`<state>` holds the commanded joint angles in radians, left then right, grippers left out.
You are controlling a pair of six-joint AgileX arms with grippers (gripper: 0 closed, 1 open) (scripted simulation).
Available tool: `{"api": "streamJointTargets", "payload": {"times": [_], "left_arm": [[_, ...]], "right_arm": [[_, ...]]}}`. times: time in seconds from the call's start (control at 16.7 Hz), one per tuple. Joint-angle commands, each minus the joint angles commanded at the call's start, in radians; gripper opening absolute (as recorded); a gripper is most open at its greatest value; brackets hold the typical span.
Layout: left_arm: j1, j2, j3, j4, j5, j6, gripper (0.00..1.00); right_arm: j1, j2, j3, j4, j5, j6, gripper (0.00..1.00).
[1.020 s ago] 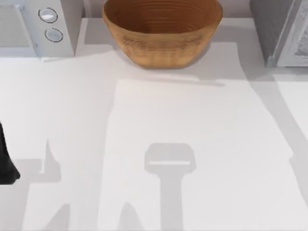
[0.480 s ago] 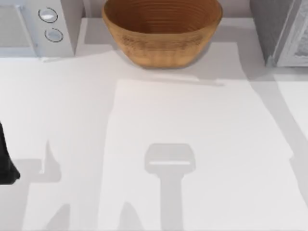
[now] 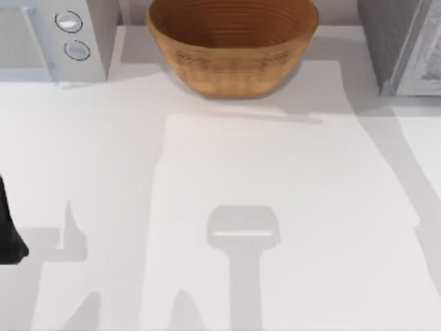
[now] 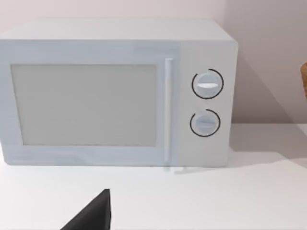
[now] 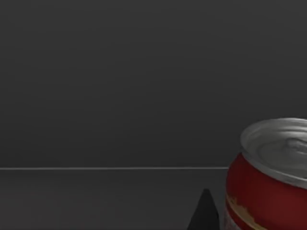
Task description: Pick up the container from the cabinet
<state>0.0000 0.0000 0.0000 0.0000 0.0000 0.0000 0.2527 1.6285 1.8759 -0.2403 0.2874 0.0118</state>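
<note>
Nothing is shifting on the table (image 3: 275,179) since a second ago; the left arm (image 3: 7,231) is staying parked at its left edge. The grey cabinet (image 3: 400,41) is standing at the far right corner, the white microwave (image 3: 52,38) at the far left, and the woven basket (image 3: 232,45) between them. In the right wrist view, the container, a red can (image 5: 271,187) with a silver lid, is standing upright on the dark cabinet shelf (image 5: 105,199). A dark tip of the right gripper (image 5: 205,215) is showing just beside it. A black wedge of the left gripper (image 4: 93,215) is pointing toward the microwave. Whether either gripper is spread or closed, I cannot tell.
</note>
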Motion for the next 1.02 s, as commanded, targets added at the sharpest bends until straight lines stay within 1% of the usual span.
{"api": "streamJointTargets", "payload": {"times": [0.42,0.54,0.9,1.02], "left_arm": [[0.0,0.0,0.0,0.0,0.0,0.0,1.0],[0.0,0.0,0.0,0.0,0.0,0.0,1.0],[0.0,0.0,0.0,0.0,0.0,0.0,1.0],[0.0,0.0,0.0,0.0,0.0,0.0,1.0]], "right_arm": [[0.016,-0.017,-0.001,-0.017,0.013,0.002,0.0],[0.06,-0.074,-0.002,-0.073,0.056,0.003,0.0],[0.255,-0.361,-0.014,-0.347,0.248,-0.001,0.0],[0.289,-0.399,-0.016,-0.385,0.281,-0.002,0.0]]}}
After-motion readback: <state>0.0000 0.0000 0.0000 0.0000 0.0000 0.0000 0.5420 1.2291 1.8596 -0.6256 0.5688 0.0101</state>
